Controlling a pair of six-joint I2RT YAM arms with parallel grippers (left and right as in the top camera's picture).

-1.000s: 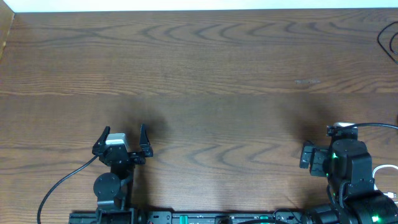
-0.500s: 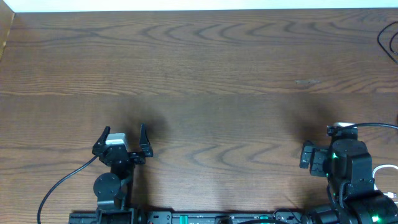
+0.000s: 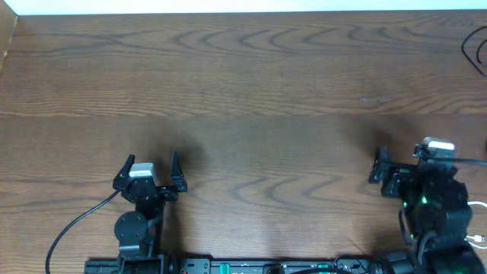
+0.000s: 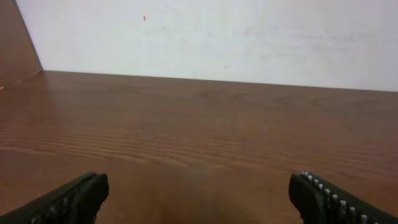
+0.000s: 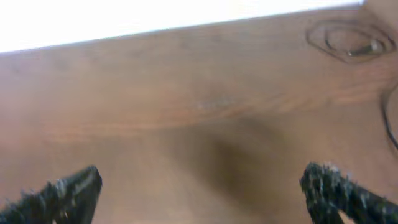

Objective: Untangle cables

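Two arms sit at the near edge of a brown wood-grain surface (image 3: 251, 91), well apart from each other. The left pincer (image 3: 152, 160) is spread wide with nothing between its fingers; in its wrist view the two dark, ribbed fingertips (image 4: 74, 196) show at the bottom corners, with only bare wood between them and a white wall (image 4: 249, 31) beyond the far edge. A thick black wire (image 3: 76, 224) curves from the left arm's pincer toward the near edge.

The right pincer (image 5: 200, 180) is likewise spread and grips nothing; its fingertips stand at the lower corners of its blurred wrist view, over bare wood. From overhead, one of its fingers juts to the left of the arm's body.

The black cord (image 3: 465, 47) lies near the far right corner of the surface, well apart from both pincers. Overhead shows only a thin curved part of it, the rest cut off by the right edge. The right wrist view shows it as small, blurred loops with a pale plug end, lying flat near the far edge.
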